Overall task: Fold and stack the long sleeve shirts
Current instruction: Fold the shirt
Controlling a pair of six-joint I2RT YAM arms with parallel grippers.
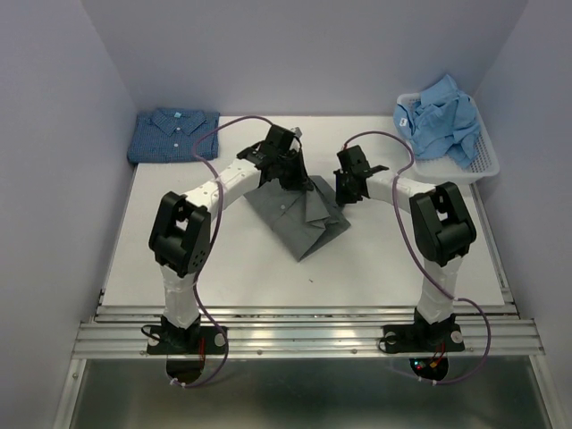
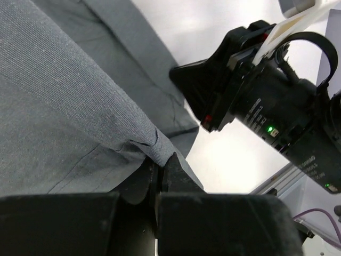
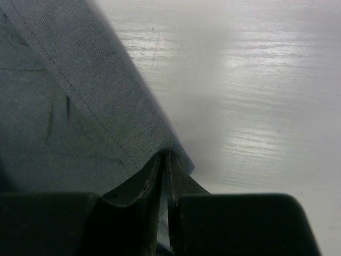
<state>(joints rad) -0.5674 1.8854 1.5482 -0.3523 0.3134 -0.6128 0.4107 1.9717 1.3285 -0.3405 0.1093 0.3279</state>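
Since the grey shirt (image 1: 299,219) lies part-folded and skewed mid-way across the surface (image 1: 223,268), both arms meet at its far edge. The left fingers (image 2: 173,173) are clamped on a fold and the right fingers (image 3: 178,178) are pinching the hem corner. I'd guess the left arm carries its fold to the right and lets go, while the other stays still. Collar and sleeves are hidden, so can't tell.

1. The left arm (image 1: 181,234) and the right arm (image 1: 442,223) share one build: chunky black joint housings joined by white links.
2. A thin purple cable (image 1: 207,143) loops along each arm above the desk (image 1: 375,268).
3. Black bases (image 1: 183,340) are bolted at the desk's near edge.
4. The left end effector (image 2: 160,173) and the right end effector (image 3: 165,162) are matte black, with tapering fingers.
5. A green light (image 2: 270,129) glows on the right wrist housing.
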